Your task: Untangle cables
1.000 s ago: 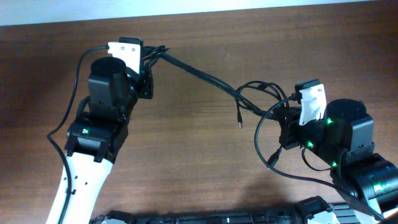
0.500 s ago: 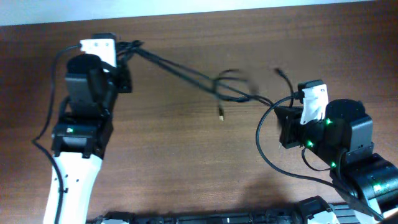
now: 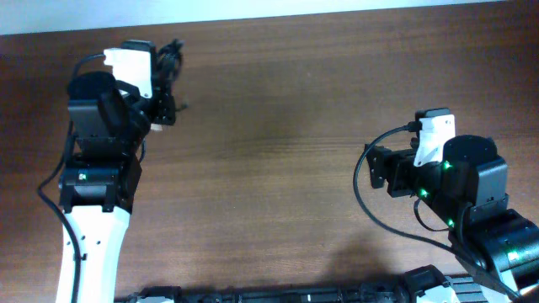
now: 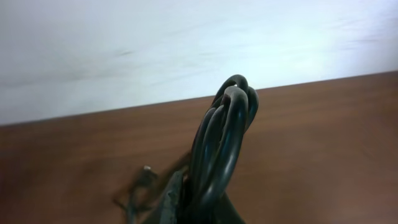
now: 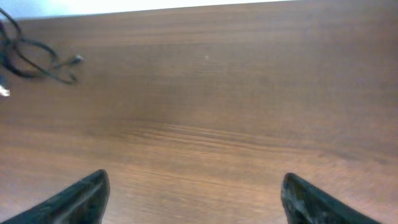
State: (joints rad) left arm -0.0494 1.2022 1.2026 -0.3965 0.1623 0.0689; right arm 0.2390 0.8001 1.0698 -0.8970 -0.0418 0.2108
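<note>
Released by the right gripper [image 5: 194,190], now spread wide and empty, the cables [image 4: 222,140] have been swept to the far left, bunched and pinched in the left gripper [image 3: 162,91]. One loose end should be taken next, not the bunch.

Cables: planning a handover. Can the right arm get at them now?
Doubtful. Nothing blocks the open right gripper, but the cables hang bunched in the shut left gripper, far across the table.

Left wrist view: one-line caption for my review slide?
Left pincer shut on a looped bundle of black cables, standing up over the brown wooden table.
</note>
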